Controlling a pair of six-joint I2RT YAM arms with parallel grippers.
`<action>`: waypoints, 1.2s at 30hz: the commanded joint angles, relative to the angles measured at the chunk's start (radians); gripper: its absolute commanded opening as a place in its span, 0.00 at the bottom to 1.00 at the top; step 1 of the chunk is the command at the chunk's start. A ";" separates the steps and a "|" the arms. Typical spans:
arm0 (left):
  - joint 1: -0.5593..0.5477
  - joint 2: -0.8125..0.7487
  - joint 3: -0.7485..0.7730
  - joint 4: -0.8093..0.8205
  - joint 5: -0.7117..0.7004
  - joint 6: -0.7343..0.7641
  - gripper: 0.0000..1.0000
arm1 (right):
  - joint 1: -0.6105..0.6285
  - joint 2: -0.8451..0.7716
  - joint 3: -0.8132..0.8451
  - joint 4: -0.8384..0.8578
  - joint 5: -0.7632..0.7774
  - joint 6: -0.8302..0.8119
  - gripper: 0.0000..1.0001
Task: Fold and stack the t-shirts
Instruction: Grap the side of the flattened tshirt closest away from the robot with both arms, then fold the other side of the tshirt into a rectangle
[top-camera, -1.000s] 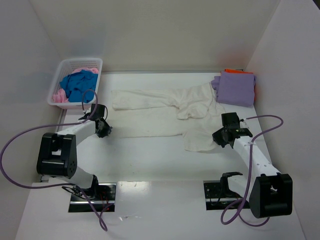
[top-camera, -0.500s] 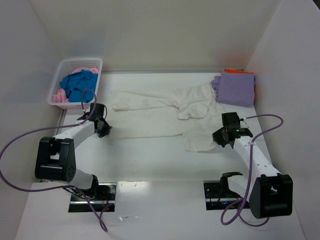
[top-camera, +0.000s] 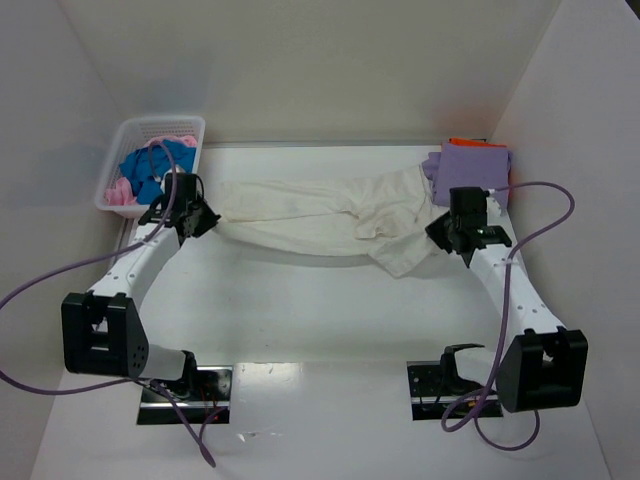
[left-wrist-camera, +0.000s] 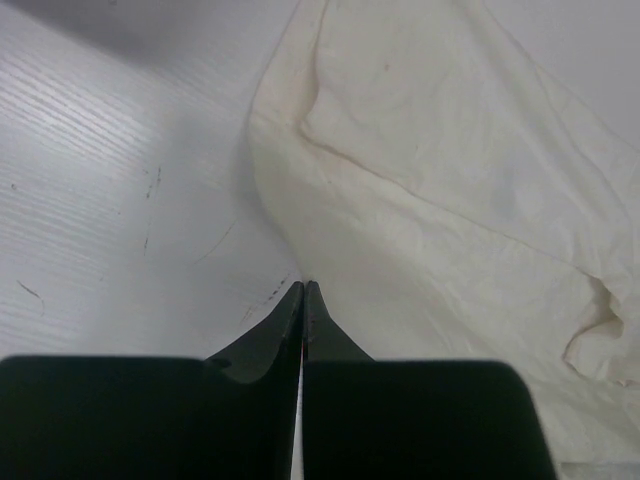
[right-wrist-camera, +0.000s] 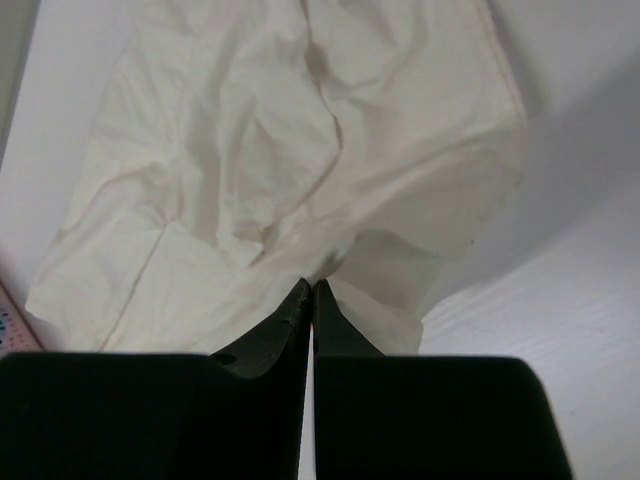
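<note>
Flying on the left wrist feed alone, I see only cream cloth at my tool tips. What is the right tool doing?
Observer: The right tool is shut on the same large cream-white cloth t-shirt, at its right end.
Operator: Where is the finished stack?
Observer: In the far right corner, a folded lavender-purple cloth t-shirt lies on top of an orange cloth shirt.
Operator: Anything left to fold?
Observer: Yes. The white plastic lattice basket at far left, just beyond the left tool, holds a blue cloth shirt and a pink cloth shirt.
</note>
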 joint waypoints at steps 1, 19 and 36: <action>0.003 0.045 0.067 0.025 -0.007 0.021 0.00 | -0.026 0.059 0.082 0.113 -0.013 -0.039 0.03; 0.064 0.348 0.271 0.103 -0.053 0.030 0.00 | -0.065 0.379 0.356 0.243 -0.042 -0.075 0.03; 0.092 0.546 0.391 0.143 -0.053 0.032 0.00 | -0.065 0.652 0.504 0.321 -0.062 -0.118 0.06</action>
